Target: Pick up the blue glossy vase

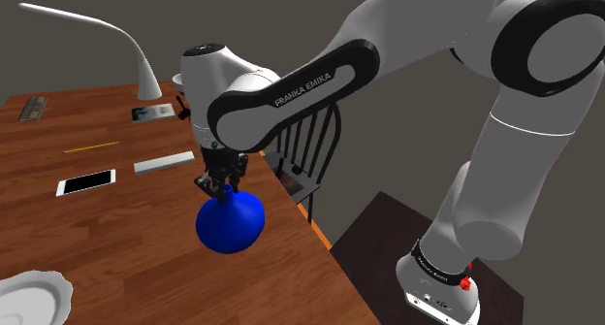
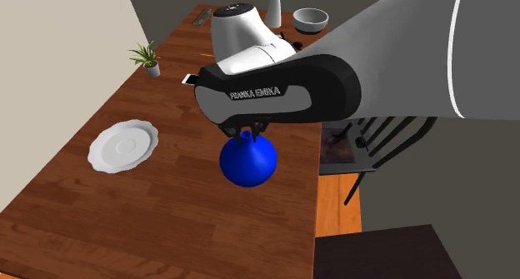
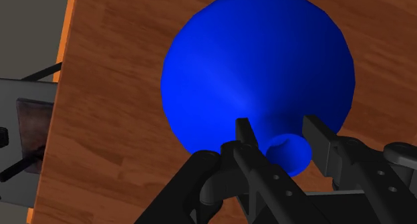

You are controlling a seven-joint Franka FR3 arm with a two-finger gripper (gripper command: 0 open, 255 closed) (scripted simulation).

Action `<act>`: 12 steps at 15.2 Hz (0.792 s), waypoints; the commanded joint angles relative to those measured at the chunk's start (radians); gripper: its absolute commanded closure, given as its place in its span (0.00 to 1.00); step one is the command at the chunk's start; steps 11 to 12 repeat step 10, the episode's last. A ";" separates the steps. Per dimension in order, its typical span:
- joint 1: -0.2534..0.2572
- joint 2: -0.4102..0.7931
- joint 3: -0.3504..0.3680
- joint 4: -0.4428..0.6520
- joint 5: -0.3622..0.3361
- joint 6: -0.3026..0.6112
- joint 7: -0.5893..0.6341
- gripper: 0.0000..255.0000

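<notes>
Grasp step: black two-finger tool [image 3: 281,130] open, straddling narrow neck of round glossy blue vase [image 3: 257,62] directly beneath, on brown wooden surface [image 3: 120,122]; contact seemingly not yet made. Next: squeeze neck, lift straight.

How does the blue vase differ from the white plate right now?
The vase is glossy blue, while the plate is white. The vase has a round body and a narrow neck, while the plate is flat with a wavy rim. The gripper has its open jaws on either side of the vase's neck, while the plate lies apart, untouched. Both sit on the wooden table.
</notes>
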 commanded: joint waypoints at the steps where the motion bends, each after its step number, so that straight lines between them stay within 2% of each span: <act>1: -0.001 -0.008 0.001 0.022 0.004 -0.028 -0.004 1.00; 8: -0.004 -0.045 0.003 0.076 0.023 -0.116 -0.017 1.00; 12: -0.004 -0.046 0.003 0.077 0.023 -0.118 -0.017 1.00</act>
